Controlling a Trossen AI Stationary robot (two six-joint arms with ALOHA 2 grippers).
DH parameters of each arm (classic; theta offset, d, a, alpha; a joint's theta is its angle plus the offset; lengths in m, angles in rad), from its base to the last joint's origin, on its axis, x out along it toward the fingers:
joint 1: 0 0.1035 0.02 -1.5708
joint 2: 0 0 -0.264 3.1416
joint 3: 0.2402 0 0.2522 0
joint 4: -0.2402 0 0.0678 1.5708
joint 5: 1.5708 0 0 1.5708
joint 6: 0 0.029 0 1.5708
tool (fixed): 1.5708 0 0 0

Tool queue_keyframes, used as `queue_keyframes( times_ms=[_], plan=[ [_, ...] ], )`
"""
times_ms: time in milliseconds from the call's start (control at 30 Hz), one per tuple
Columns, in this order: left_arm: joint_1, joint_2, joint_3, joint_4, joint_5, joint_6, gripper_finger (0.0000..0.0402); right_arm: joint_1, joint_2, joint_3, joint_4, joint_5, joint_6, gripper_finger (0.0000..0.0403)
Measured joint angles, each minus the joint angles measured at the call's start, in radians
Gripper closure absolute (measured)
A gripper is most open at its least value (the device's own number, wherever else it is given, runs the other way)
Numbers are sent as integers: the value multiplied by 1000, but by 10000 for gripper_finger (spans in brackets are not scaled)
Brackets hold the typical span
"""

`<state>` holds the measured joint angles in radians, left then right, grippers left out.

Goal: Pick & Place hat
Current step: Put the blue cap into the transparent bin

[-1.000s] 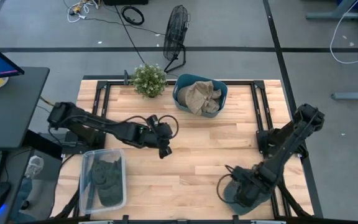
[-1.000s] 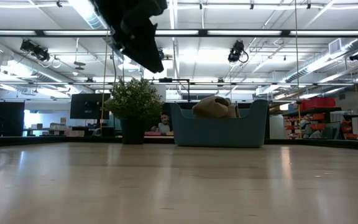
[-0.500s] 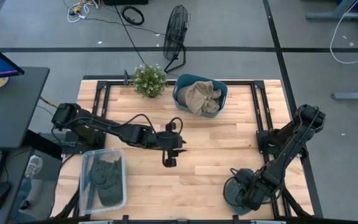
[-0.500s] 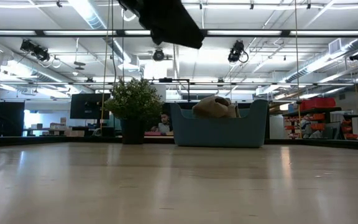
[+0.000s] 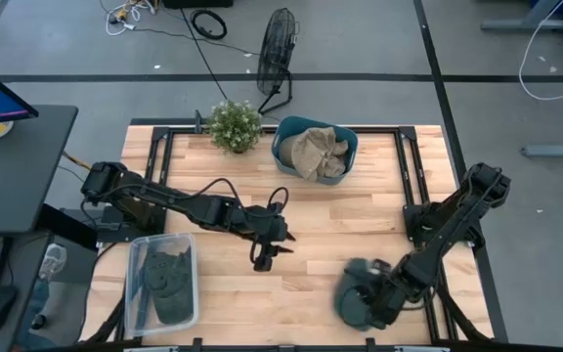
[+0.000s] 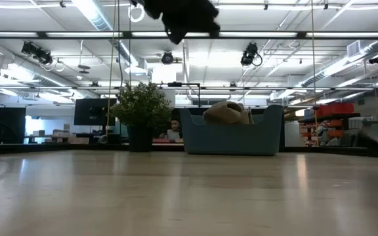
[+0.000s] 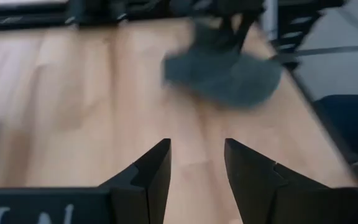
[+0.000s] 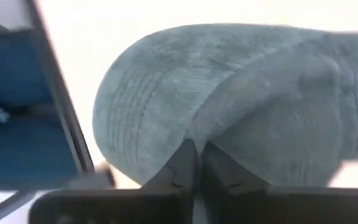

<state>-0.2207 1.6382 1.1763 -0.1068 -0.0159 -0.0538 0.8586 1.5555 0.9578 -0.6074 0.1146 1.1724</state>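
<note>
A dark grey hat (image 5: 355,295) is at the table's near right, with my right gripper (image 5: 379,296) shut on it. In the right wrist view its stitched brim (image 8: 142,106) and crown (image 8: 291,124) fill the picture ahead of the shut fingers (image 8: 196,163). My left gripper (image 5: 267,252) is over the middle of the table, to the left of the hat. It is open with nothing between its fingers (image 7: 197,165). Its wrist view shows the hat (image 7: 219,68) farther off. My right gripper pinches the hat between its two fingers where the brim meets the crown (image 8: 194,138). The fingers come from the table's right side, slanting down. The hat spreads out beyond the fingertips, brim to one side and crown to the other. It is not clear of the table.
A blue bin (image 5: 283,149) with tan hats stands at the far edge beside a potted plant (image 5: 235,125). A clear tub (image 5: 161,284) with dark hats sits at the near left. Bare wood lies between the two grippers.
My left gripper has gone toward the table's right and near edges, out over the middle. My right gripper has gone toward the table's left with the grey hat, which has shifted left from the near right corner.
</note>
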Motion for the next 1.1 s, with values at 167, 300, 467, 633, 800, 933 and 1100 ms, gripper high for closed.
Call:
queue_keyframes(
  times_ms=[167, 300, 467, 633, 800, 933, 1100],
  plan=[
    [-7, 0, 0, 102, 127, 47, 248, -143, 0, 9, 176, 74, -413, 388],
    [-16, 0, 0, 150, 152, 50, 248, -288, 0, 10, 231, 74, -631, 396],
    [-19, 29, 1, 158, 153, 65, 248, -419, 0, 10, 367, -18, -902, 396],
    [-14, 100, 1, 163, 151, 67, 248, -474, 2, 10, 455, -80, -1062, 397],
    [3, 132, 1, 156, 147, 32, 249, -498, 3, 10, 429, -97, -1121, 398],
    [16, 131, 0, 122, 139, -23, 256, -500, 3, 10, 429, -99, -1187, 398],
    [28, 131, 0, 100, 134, -47, 273, -492, 3, 10, 431, -90, -1264, 398]
  ],
)
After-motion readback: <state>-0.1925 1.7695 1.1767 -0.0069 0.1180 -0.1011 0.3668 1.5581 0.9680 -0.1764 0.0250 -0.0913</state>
